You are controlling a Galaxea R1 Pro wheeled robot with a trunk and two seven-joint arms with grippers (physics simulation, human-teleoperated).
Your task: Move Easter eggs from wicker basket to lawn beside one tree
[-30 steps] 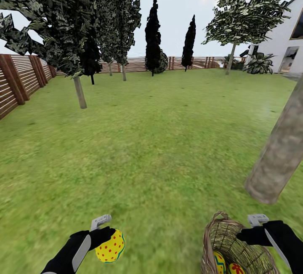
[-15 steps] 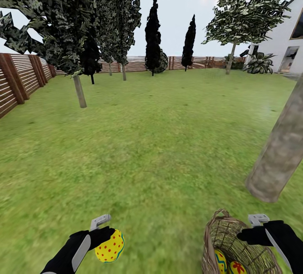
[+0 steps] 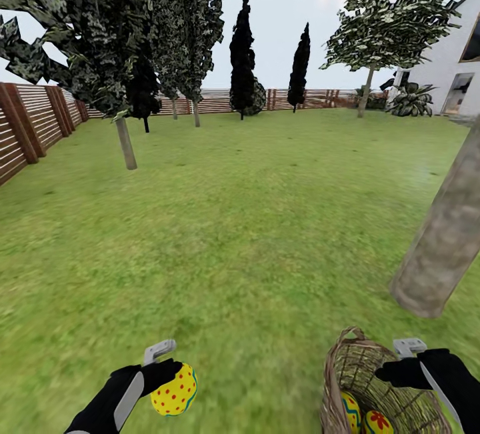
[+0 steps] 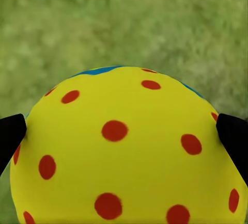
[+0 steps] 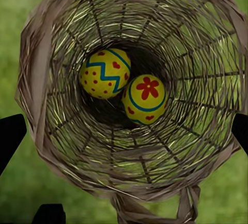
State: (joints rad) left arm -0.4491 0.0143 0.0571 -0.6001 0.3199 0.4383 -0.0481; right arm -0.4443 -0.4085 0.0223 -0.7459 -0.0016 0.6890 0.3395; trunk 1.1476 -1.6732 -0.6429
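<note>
My left gripper (image 3: 168, 375) is shut on one yellow Easter egg (image 3: 175, 391) with red dots, held low over the lawn (image 3: 253, 221); the left wrist view has this egg (image 4: 124, 146) between the black fingertips (image 4: 11, 136). My right gripper (image 3: 399, 362) is open over the wicker basket (image 3: 363, 374), which stands on the lawn at the lower right. Two more eggs (image 3: 351, 413) (image 3: 377, 423) lie in its bottom; through the right wrist camera, the zigzag egg (image 5: 105, 73) touches the flower-marked egg (image 5: 145, 99). The thick grey-brown tree (image 3: 443, 234) rises just beyond the basket.
A slatted wooden fence (image 3: 27, 127) runs along the left and the far side. A thin-trunked tree (image 3: 125, 144) stands at mid left, dark cypresses (image 3: 241, 54) at the back, a white house (image 3: 460, 67) at the far right. Open grass stretches ahead.
The whole view has shifted slightly, so the camera has moved. The left gripper keeps its hold; the two eggs lie still inside the basket.
</note>
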